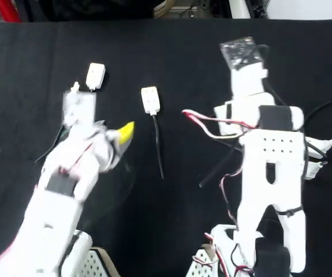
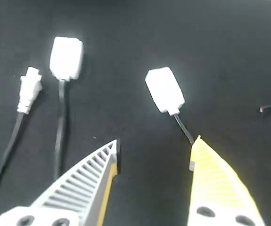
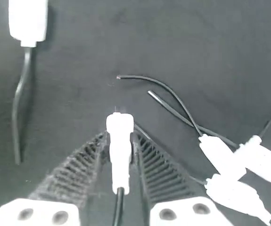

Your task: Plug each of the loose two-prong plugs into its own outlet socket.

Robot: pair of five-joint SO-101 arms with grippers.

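Pinching the held plug [image 3: 119,123] in the right hand [image 3: 120,136], narrow around its white body, tip poking out ahead and cord running back between the fingers; mid-carry by the look of it, plugging not yet done; ahead and well apart, a white socket [image 3: 28,21] with its own cord, probably the target; calls next for squaring the plug's nose to the socket face and pushing straight in, likely with something bracing the block; over to the left hand [image 2: 156,141], partly open and holding nothing, hovering above the counter [image 2: 229,47] just short of the middle socket [image 2: 163,89], yellow fingertip close by its cord; well placed to pin that socket down; further out, a second socket [image 2: 66,57] with a loose plug [image 2: 29,89] lying just beside it, apart, unmated; two pairings left to make, then; near the right hand, stray black wires [image 3: 175,99] and white connectors [image 3: 239,174] to steer clear of.
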